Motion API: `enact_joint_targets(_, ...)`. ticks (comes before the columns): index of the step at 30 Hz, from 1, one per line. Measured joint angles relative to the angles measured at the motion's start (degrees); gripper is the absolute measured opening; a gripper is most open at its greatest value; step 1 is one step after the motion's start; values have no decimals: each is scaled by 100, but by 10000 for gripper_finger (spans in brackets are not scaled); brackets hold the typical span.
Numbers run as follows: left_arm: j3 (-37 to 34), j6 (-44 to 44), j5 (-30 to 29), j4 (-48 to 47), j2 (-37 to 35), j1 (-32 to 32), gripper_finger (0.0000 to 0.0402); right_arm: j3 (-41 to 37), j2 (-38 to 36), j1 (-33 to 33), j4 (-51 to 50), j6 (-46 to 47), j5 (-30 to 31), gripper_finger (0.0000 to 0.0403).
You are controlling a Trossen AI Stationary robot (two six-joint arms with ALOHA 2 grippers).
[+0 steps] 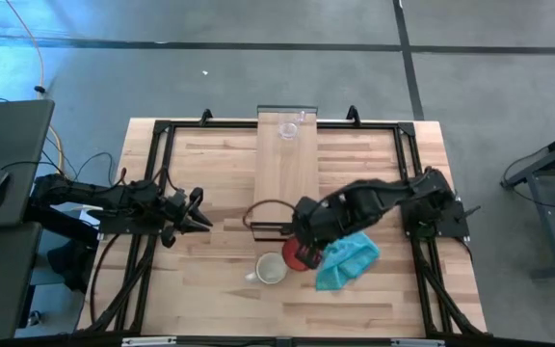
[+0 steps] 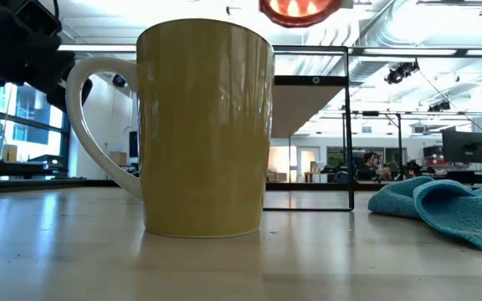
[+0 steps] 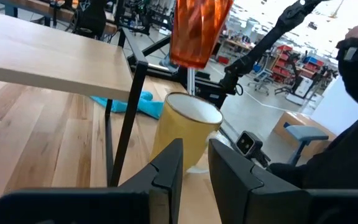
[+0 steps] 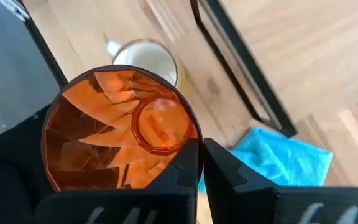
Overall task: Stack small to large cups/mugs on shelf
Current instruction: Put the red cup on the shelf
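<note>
Red translucent cup point(image 4: 120, 134) up off the tabletop point(image 1: 210, 289), rim pinched between the closed fingers of the right gripper point(image 4: 199, 163), hanging just beside and above the cream mug point(image 1: 271, 270). Cream mug upright on the tabletop near the front edge, handle toward the left arm's side. Tiny clear glass point(image 1: 287, 129) standing at the far end of the shelf point(image 1: 287, 178), well apart from the other two. Teal cloth point(image 1: 350, 258) crumpled just beside the red cup. Left gripper point(image 1: 203, 222) well above the tabletop, off to the shelf's left, fingers point(image 3: 166, 171) only narrowly parted, holding nothing.
</note>
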Motion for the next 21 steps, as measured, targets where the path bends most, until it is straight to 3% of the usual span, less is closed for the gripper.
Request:
enact_joint_targets(9,0,84,-31,-369,0,1,67,461,0,-799,-210,-600,-131,0)
enact_joint_targets(21,0,198,-44,-479,2,0,67,462,-24,-1896,-202,-1326,-519,0)
